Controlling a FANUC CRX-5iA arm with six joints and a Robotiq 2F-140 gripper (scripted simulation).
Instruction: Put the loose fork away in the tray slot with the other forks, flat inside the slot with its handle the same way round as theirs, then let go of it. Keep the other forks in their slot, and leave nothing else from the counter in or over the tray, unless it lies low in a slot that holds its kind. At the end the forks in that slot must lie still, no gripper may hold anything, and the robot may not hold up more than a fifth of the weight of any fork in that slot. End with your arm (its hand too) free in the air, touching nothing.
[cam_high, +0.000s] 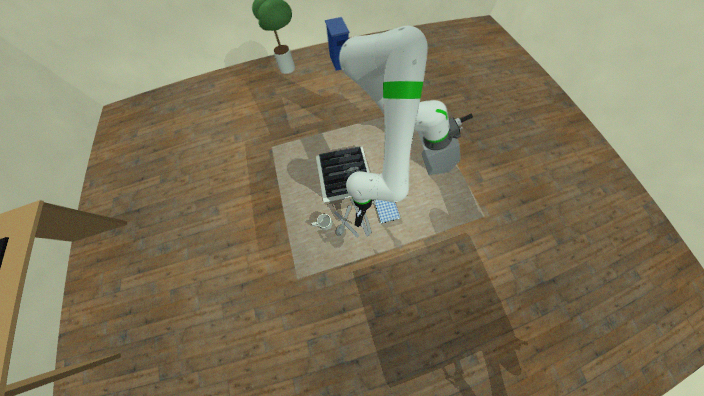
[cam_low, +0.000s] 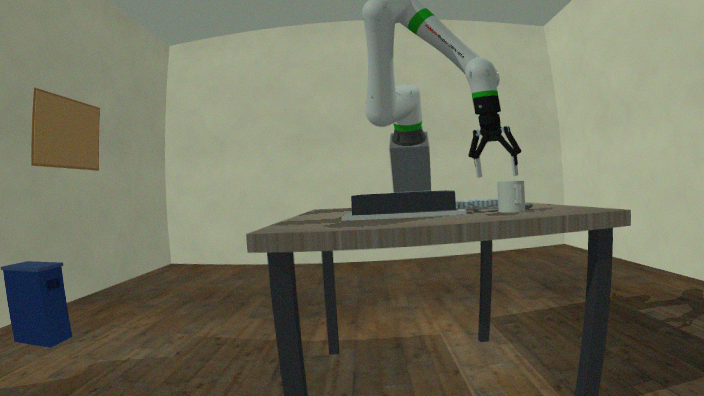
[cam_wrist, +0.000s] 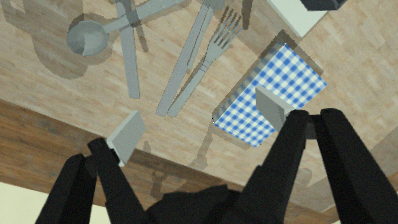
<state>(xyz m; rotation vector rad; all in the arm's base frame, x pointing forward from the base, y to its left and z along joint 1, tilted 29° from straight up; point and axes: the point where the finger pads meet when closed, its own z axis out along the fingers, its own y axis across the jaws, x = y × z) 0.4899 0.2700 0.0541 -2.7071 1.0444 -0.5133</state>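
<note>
The loose fork (cam_wrist: 207, 60) lies flat on the table in the wrist view, tines toward the upper right, handle toward the lower left, with a knife (cam_wrist: 182, 65) right beside it. My gripper (cam_wrist: 197, 109) is open and empty, well above the table and over the loose cutlery; it also shows in the side view (cam_low: 496, 171) and the overhead view (cam_high: 361, 216). The dark cutlery tray (cam_high: 344, 174) stands on a pale base beyond the cutlery (cam_low: 404, 201). The forks in its slot are too small to make out.
A second knife (cam_wrist: 130, 57) and a spoon (cam_wrist: 87, 37) lie left of the fork. A blue checked napkin (cam_wrist: 270, 95) lies to its right. A white mug (cam_low: 511, 196) stands below the gripper's side. The table edge runs close by.
</note>
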